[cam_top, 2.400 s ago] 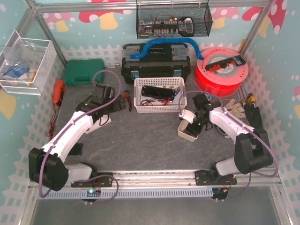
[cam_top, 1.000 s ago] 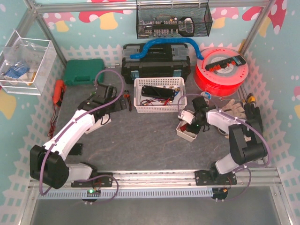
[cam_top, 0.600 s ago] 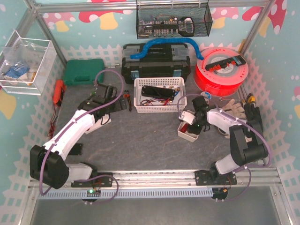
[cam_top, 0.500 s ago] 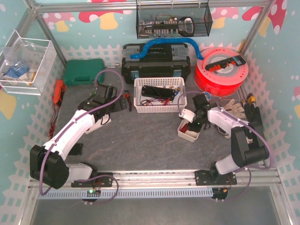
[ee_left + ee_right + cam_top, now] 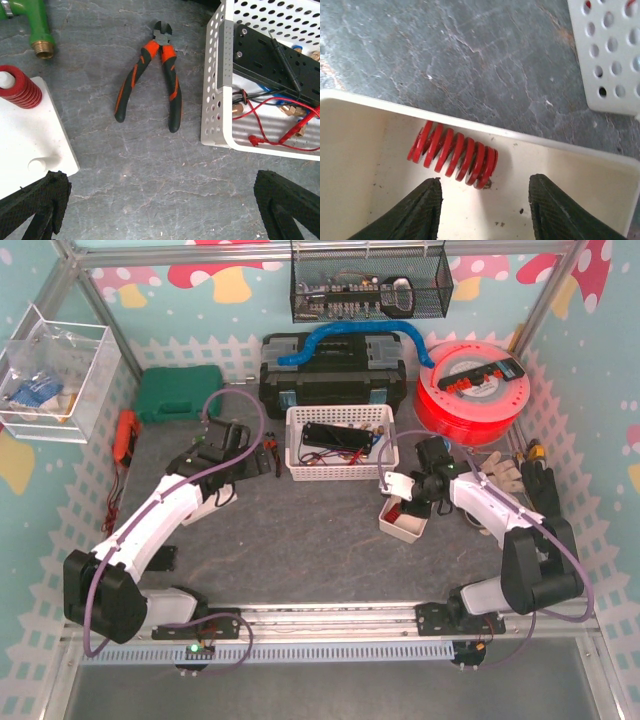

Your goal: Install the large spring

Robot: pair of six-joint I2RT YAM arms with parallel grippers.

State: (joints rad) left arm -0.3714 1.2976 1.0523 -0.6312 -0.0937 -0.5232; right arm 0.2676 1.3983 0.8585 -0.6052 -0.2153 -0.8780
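Observation:
A red coil spring (image 5: 452, 154) lies on its side in a cream bin (image 5: 545, 142), close to its far wall; from above the spring (image 5: 393, 510) is a red spot in the bin (image 5: 408, 530). My right gripper (image 5: 487, 197) hovers just over it, open, with nothing between the fingers. A second red spring (image 5: 17, 92) stands on a peg of a white plate (image 5: 35, 135), next to a bare peg (image 5: 37, 164). I cannot tell which one is the large spring. My left gripper (image 5: 160, 205) is wide open above bare table, right of the plate.
Orange-handled cutters (image 5: 152, 75) lie between the plate and a white perforated basket (image 5: 215, 100) holding a black block and red leads. A green hose fitting (image 5: 37, 30) lies behind the plate. A black toolbox (image 5: 333, 370), a red spool (image 5: 470, 390) and gloves (image 5: 505, 475) stand further back.
The right gripper's jaws have partly closed over the bin and its wrist has shifted slightly. The spring rests loose in the bin. The left arm has not moved.

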